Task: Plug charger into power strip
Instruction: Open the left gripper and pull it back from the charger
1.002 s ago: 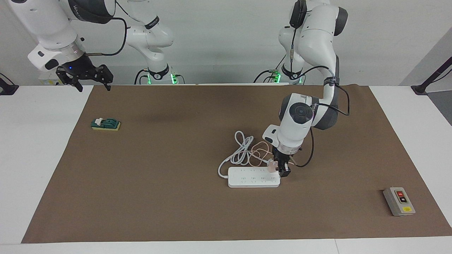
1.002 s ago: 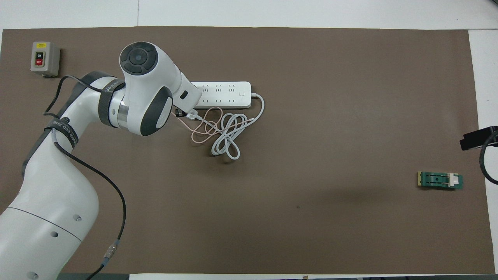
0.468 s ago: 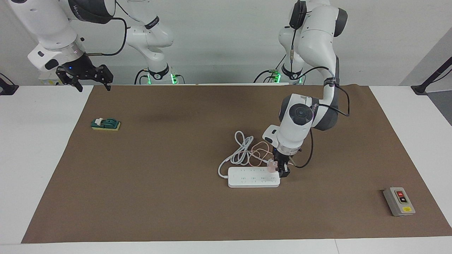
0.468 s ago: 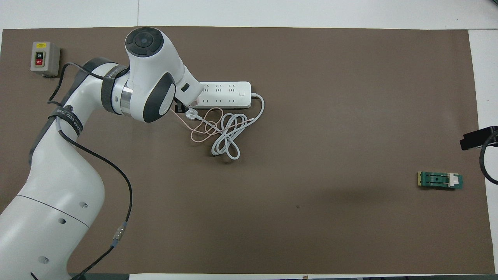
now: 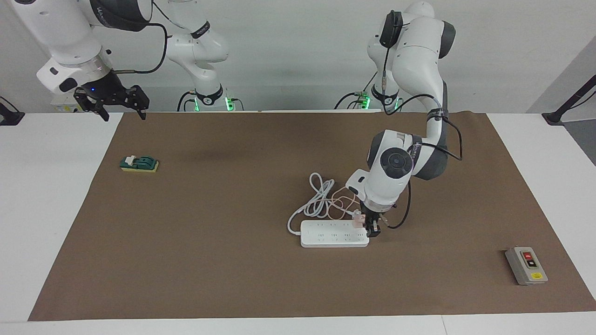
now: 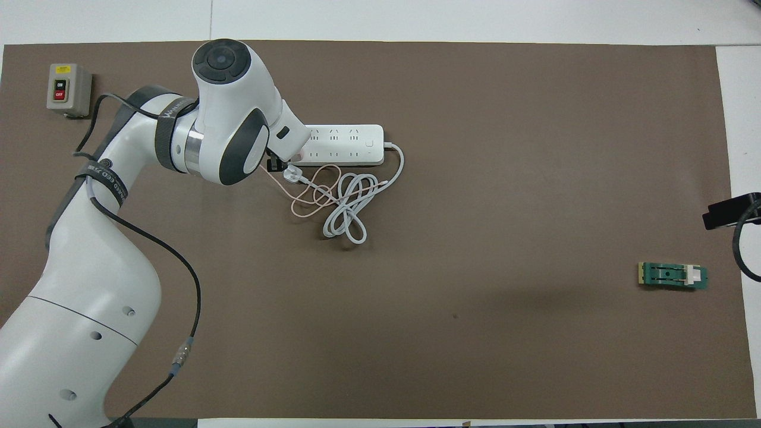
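The white power strip (image 5: 333, 234) lies mid-mat, and its thick white cord (image 5: 316, 197) is coiled nearer to the robots. The pale pink charger (image 5: 357, 219) stands on the strip's end toward the left arm's end of the table. Its thin pink cable (image 5: 342, 204) loops over the white cord. My left gripper (image 5: 371, 227) points down at that end of the strip and is shut on the charger. In the overhead view the left wrist hides most of the gripper (image 6: 274, 164) and that end of the strip (image 6: 345, 144). My right gripper (image 5: 113, 105) waits open above the mat's right edge, about midway along it.
A grey box with red and black buttons (image 5: 526, 265) sits toward the left arm's end, farther from the robots. A small green block (image 5: 139, 164) lies toward the right arm's end. The white plug (image 6: 292, 174) of the thick cord lies beside the strip.
The left arm's wrist has swung slightly farther from the robots and the gripper has barely moved with the charger on the strip's end. The right arm has not moved.
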You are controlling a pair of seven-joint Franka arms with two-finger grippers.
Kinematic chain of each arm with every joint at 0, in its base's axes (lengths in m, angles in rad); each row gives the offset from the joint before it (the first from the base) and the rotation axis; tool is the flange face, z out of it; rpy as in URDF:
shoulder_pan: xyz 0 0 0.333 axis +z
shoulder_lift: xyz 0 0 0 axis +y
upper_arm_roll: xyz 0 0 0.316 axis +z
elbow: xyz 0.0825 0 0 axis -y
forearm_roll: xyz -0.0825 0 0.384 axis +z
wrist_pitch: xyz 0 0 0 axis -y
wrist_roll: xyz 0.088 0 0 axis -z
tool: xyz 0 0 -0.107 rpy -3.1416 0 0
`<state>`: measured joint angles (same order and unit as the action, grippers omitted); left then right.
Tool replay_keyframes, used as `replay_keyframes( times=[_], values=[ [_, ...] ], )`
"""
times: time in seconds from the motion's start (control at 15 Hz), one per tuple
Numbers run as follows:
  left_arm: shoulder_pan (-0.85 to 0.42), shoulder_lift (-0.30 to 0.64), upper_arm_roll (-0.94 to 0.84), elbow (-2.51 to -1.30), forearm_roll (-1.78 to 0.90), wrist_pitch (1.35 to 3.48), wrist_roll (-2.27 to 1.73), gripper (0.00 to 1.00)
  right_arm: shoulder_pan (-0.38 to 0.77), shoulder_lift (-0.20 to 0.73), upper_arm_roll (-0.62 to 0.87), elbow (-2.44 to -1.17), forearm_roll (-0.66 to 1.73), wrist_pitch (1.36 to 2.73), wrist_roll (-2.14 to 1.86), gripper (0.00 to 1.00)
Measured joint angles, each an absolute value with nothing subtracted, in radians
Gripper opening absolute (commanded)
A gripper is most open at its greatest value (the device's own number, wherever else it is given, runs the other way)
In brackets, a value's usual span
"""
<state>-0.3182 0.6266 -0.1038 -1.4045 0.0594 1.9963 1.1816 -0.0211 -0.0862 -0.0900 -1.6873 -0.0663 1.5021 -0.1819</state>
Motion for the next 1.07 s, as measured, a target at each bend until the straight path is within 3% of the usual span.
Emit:
replay_keyframes(
  times=[0.53,0.73,0.8,0.87,1.07],
  values=[
    [-0.316,0.611,-0.104,-1.440,0.058,2.034,1.189,0.00,-0.021,-0.086,-0.090,-1.687,-0.066,1.502,-0.182,1.00],
    [-0.315,0.610,-0.104,-1.442,0.054,2.036,1.189,0.09,-0.021,-0.086,-0.090,-1.687,-0.066,1.502,-0.182,1.00],
    [-0.314,0.610,-0.104,-1.442,0.050,2.036,1.189,0.34,-0.021,-0.086,-0.090,-1.687,-0.066,1.502,-0.182,1.00],
    [-0.312,0.610,-0.104,-1.442,0.045,2.036,1.189,0.99,-0.021,-0.086,-0.090,-1.687,-0.066,1.502,-0.182,1.00],
    [-0.295,0.618,-0.116,-1.447,0.000,2.057,1.188,1.00,-0.021,-0.086,-0.090,-1.687,-0.066,1.502,-0.182,1.00]
  ],
)
